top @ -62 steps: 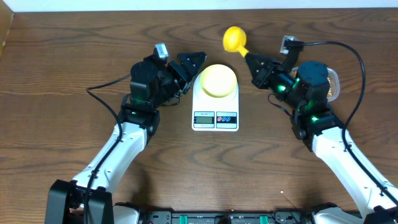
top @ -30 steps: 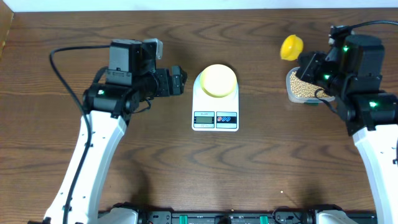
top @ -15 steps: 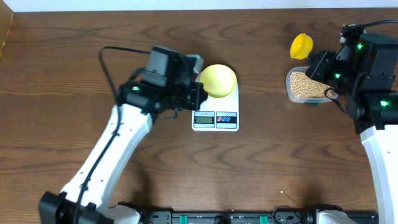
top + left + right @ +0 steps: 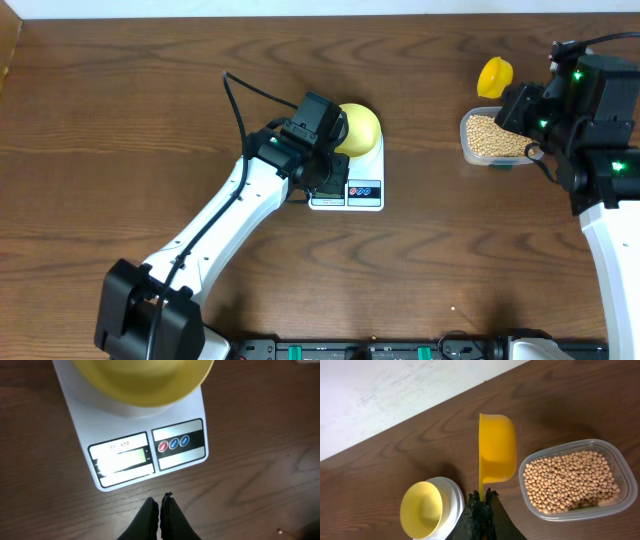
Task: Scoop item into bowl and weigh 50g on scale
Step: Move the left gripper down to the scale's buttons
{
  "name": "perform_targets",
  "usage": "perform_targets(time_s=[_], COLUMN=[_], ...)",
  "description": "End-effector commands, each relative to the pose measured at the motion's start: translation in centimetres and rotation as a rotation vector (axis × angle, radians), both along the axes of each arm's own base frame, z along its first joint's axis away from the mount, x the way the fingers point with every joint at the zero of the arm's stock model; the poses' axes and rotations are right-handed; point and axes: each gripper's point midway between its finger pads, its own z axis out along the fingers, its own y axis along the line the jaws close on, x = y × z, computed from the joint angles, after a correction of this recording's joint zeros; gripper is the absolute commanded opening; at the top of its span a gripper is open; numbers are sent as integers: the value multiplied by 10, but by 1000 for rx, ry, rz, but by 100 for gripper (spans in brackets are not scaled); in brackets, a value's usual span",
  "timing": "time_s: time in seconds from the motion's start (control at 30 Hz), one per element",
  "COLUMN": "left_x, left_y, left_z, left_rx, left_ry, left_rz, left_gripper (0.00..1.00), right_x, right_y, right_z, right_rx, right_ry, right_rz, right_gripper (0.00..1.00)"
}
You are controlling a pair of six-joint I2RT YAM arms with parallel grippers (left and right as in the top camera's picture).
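Note:
The pale yellow bowl [image 4: 358,128] stands empty on the white scale [image 4: 364,192]. My left gripper [image 4: 162,502] hovers shut and empty over the scale's front edge, just below the lit display [image 4: 122,455] and the round buttons [image 4: 174,443]. In the overhead view the left arm covers the scale's left side. The item, beige beans [image 4: 572,479], fills a clear tub [image 4: 492,138] at the right. My right gripper [image 4: 482,496] is shut on the handle of a bright yellow scoop [image 4: 496,452]. The scoop [image 4: 494,75] is empty and sits just beyond the tub's far left corner.
The table's back edge meets a white wall [image 4: 395,390] close behind the scoop. Bare brown wood [image 4: 450,260] lies between the scale and the tub, and in front of both. The left arm's black cable [image 4: 245,95] loops over the table left of the scale.
My left arm has swung in from the left to above the scale's front, and its jaws have shut. The right gripper carried the scoop slightly right, near the tub.

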Motion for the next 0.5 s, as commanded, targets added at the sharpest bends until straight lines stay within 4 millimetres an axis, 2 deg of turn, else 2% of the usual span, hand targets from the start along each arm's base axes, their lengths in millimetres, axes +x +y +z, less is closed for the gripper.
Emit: perform_targets(time_s=[0.0, 0.33, 0.47], left_x=[-3, 5, -2], left_y=[7, -2, -15], left_z=[-12, -60, -75], left_rx=[38, 47, 63], left_ry=[11, 47, 68], left_rz=[17, 11, -33], left_gripper=[7, 7, 7], right_x=[1, 1, 1], right_y=[-7, -6, -7], right_z=[15, 15, 14], right_rx=[-24, -24, -25], right_ry=[-40, -40, -37], right_rz=[-17, -17, -17], right_gripper=[1, 1, 1])
